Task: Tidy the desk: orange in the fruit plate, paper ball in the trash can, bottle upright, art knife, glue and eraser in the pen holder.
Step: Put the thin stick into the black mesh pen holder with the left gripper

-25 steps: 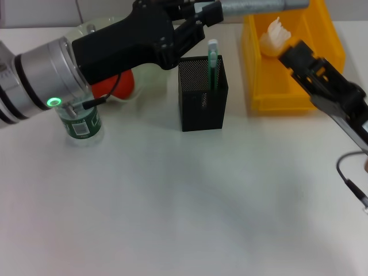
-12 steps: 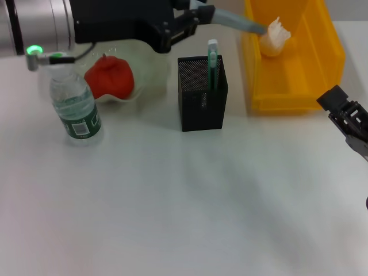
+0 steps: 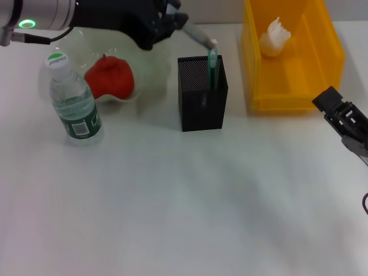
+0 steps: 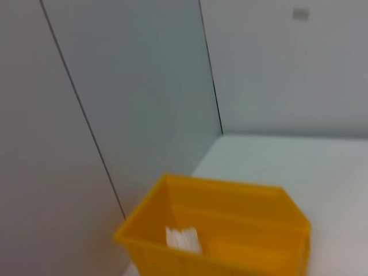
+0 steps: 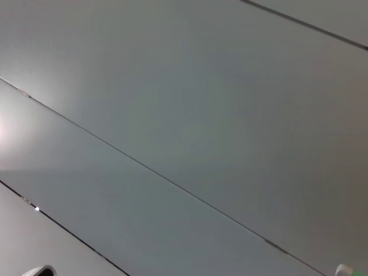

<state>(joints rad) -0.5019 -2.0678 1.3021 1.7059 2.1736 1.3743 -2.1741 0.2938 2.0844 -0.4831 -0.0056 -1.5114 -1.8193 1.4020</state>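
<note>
Left gripper [image 3: 172,17] sits up behind the holder [image 3: 202,100], fingers clenched on a grey stick (probably the glue or the knife, can't tell which) [image 3: 198,37]. The stick's long axis slants down and to the robot's right, lower tip just at the holder's back rim, beside the green-white pen-like item [image 3: 212,63] already standing inside. So the holder mouth lies below and slightly toward the robot from the tip. My read: the stick needs tipping closer to vertical before release, or it may catch the rim or the standing item.

Around it:
- orange [image 3: 110,76] in the plate [image 3: 150,77], near the holder on its left
- bottle [image 3: 72,103] upright on the counter [image 3: 184,201], well clear
- paper ball [image 3: 273,35] in the yellow bin [image 3: 330,54] (also in the left wrist view)

Right gripper [image 3: 345,121] parked well above the counter's right edge, near the bin; can't tell its state.
</note>
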